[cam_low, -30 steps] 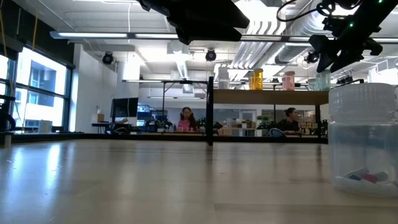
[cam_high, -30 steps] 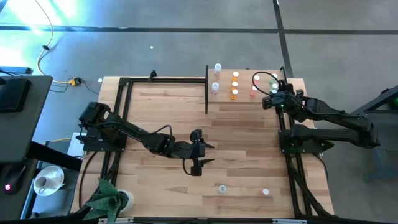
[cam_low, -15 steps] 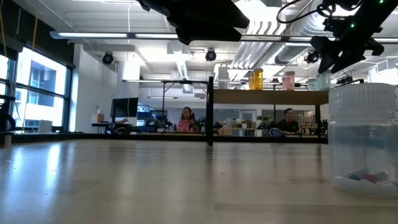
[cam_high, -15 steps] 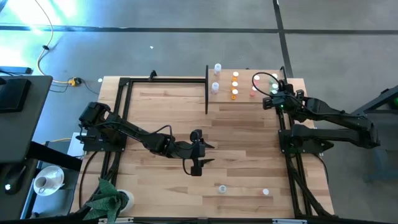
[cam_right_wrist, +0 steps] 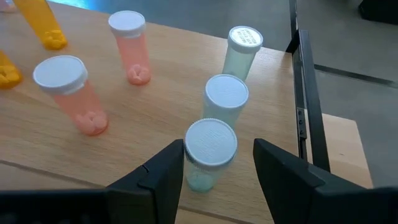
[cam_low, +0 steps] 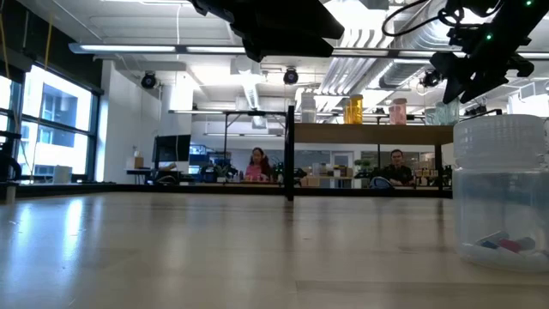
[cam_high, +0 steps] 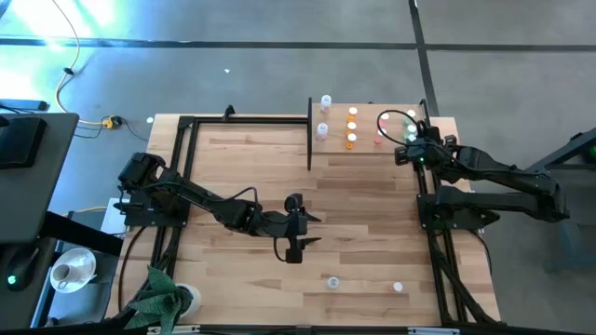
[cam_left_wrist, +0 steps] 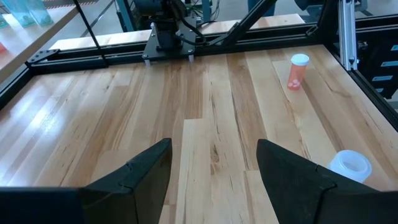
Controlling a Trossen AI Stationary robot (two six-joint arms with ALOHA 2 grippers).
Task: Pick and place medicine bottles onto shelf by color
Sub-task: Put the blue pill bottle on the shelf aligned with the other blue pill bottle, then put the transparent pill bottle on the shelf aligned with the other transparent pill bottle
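The pale shelf stands at the table's far right, raised on black posts. On it stand white, orange and pink bottles and three green bottles in a row. My right gripper is open over the shelf's right end, its fingers either side of the nearest green bottle, which stands upright on its base. My left gripper is open and empty above the table's middle. A pink bottle and a clear bottle stand on the table near the near edge.
Black frame rails run along the table's left, far and right sides. A green cloth lies at the near left corner. The shelf's black post stands at its left edge. People sit in the room beyond the table.
My right gripper has kept its place, staying open. The bottles have kept their places.
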